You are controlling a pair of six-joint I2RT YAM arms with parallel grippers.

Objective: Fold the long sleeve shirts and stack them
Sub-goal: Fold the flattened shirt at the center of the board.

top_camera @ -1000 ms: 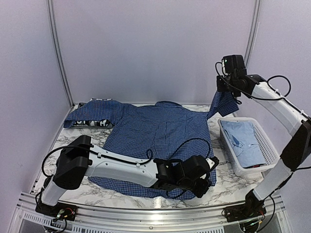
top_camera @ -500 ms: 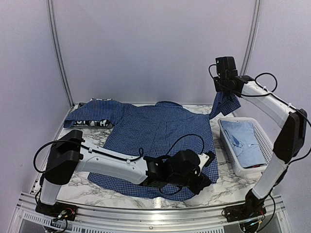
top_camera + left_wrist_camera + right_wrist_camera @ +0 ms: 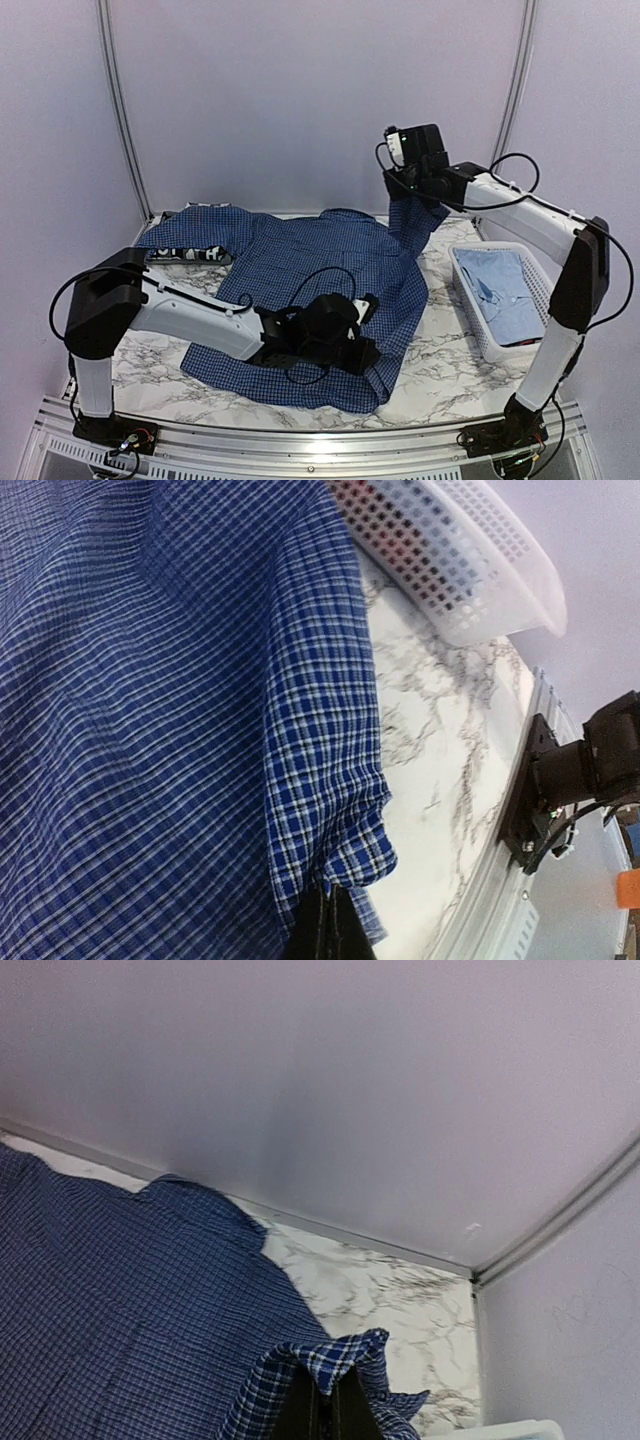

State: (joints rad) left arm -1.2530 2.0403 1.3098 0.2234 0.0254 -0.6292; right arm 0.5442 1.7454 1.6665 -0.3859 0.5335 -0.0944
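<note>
The dark blue checked shirt (image 3: 320,265) lay spread across the marble table (image 3: 450,350), collar toward the far wall, with one sleeve extended to the far left corner.

Left arm: the upper link rose from the near-left base to a raised elbow. The forearm ran low and rightward across the shirt's lower half. The left gripper (image 3: 362,348) sat at the shirt's near right hem, fingers clamped on the hem edge (image 3: 325,932). The fabric beside it was doubled over along the right side.

Right arm: the upper link rose from the near-right base to a high elbow above the white plastic basket (image 3: 470,320). The forearm reached left and toward the far wall. The right gripper (image 3: 405,195) pointed toward the far wall, tilted slightly downward, well above the table, fingers pinched on the end of the other sleeve (image 3: 325,1405). That sleeve hung from it to the shirt's shoulder.

The pale blue shirt (image 3: 505,290) lay in the basket. The black-and-white plaid shirt (image 3: 190,254) showed beneath the far-left sleeve.
</note>
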